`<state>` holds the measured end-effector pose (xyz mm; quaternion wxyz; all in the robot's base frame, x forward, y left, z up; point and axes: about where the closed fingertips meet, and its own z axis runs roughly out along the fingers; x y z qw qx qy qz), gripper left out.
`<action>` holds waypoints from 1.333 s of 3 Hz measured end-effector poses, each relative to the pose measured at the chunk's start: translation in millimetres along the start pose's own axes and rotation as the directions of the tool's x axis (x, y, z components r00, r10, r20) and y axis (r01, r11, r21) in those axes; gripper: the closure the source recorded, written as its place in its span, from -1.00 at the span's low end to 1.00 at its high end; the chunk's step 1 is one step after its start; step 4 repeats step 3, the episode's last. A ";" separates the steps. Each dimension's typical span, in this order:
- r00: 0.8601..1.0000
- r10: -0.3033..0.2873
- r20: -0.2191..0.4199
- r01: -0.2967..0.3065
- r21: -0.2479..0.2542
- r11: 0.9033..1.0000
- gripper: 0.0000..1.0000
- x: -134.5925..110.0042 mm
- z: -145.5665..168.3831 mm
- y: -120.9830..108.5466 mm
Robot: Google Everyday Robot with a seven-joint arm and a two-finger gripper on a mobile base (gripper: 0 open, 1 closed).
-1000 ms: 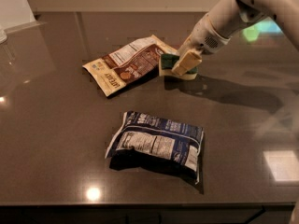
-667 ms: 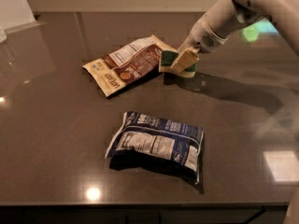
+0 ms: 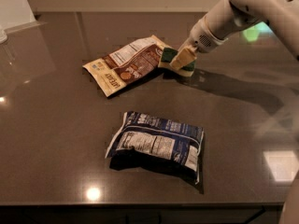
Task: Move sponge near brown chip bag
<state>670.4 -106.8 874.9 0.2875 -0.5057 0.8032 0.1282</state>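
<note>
The brown chip bag [image 3: 126, 65] lies flat on the dark countertop [image 3: 51, 125] at the back middle, label side up. The sponge [image 3: 167, 55], dark green over pale foam, sits right at the bag's right end and touches it. My gripper [image 3: 182, 59] reaches in from the upper right and is opening at the sponge, with one cream finger across its middle. The sponge is at or just above the counter surface.
A dark blue and white bag [image 3: 156, 143] lies at the front middle of the counter. My white arm [image 3: 243, 8] crosses the upper right. The counter's front edge runs along the bottom. A pale wall stands behind.
My gripper was shut and is now opening at the sponge, which is still against the right end of the brown chip bag.
</note>
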 end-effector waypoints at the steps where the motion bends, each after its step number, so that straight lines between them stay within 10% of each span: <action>1: 1.000 -0.002 -0.001 0.002 -0.004 1.000 -0.68 -0.6 2.5 1.1; 2: 1.000 -0.002 -0.002 0.002 -0.009 1.000 -1.00 -0.8 5.2 2.0; 4: 1.000 -0.002 -0.002 0.002 -0.009 1.000 -1.00 -0.9 5.3 2.0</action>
